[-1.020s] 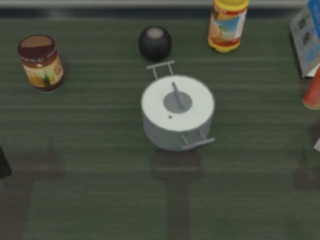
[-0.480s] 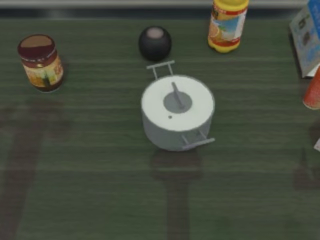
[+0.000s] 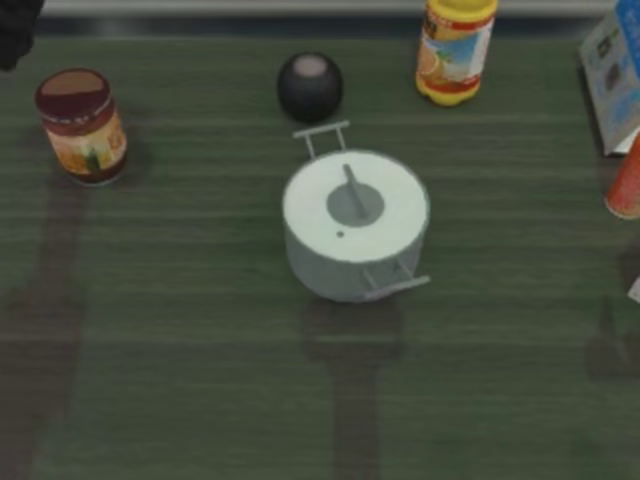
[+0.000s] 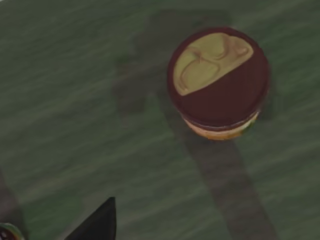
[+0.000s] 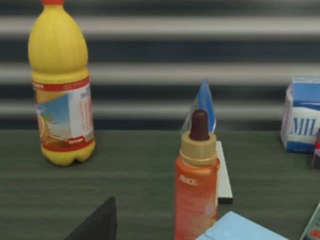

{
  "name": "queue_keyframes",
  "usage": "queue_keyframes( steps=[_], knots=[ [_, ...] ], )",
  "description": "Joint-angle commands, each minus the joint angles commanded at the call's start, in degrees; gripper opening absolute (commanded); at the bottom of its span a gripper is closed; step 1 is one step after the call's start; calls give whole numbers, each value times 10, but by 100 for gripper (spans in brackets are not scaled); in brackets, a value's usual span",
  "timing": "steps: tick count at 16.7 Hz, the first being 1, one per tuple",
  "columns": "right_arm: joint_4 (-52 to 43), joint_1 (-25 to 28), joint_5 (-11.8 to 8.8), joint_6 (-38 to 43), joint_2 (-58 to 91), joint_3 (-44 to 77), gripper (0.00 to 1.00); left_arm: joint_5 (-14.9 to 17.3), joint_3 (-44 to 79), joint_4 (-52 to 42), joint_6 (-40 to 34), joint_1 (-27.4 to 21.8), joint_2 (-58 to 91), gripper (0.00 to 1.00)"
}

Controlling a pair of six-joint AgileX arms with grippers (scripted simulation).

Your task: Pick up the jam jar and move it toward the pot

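1. At the upper left of the top view, the left gripper (image 3: 18,30) is now showing at the frame's corner; it was out of sight half a second ago and low at the left edge before that.
2. The jam jar (image 3: 82,125) is sitting upright and untouched there, well apart from the pot (image 3: 355,225) at centre, so the approach is still running and the pick is not yet started.
3. The left wrist camera is looking down on the jar's lid (image 4: 218,77).
4. Jaw state: cannot tell for either arm.
5. The right arm is idling off the right side, facing an orange juice bottle (image 5: 61,85).

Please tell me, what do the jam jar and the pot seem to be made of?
The jam jar looks like clear glass: dark red jam shows through its wall above an orange-yellow paper-like label. Its dark red-brown lid appears matte, maybe metal or plastic. The pot looks like matte white-grey metal or enamel, with thin wire handles; uncertain.
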Motion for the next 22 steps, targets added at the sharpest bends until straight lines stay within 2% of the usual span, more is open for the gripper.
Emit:
queue_keyframes(
  steps=[6, 11, 15, 22],
  knots=[
    [0, 0, 0, 0, 0, 0, 100, 18, 319, -171, 79, 0, 305, 100],
    [0, 0, 0, 0, 0, 0, 100, 28, 502, -263, 124, 0, 471, 100],
    [0, 0, 0, 0, 0, 0, 100, 31, 561, -290, 137, 0, 521, 100],
    [0, 0, 0, 0, 0, 0, 100, 31, 550, -279, 136, -1, 519, 100]
  ],
)
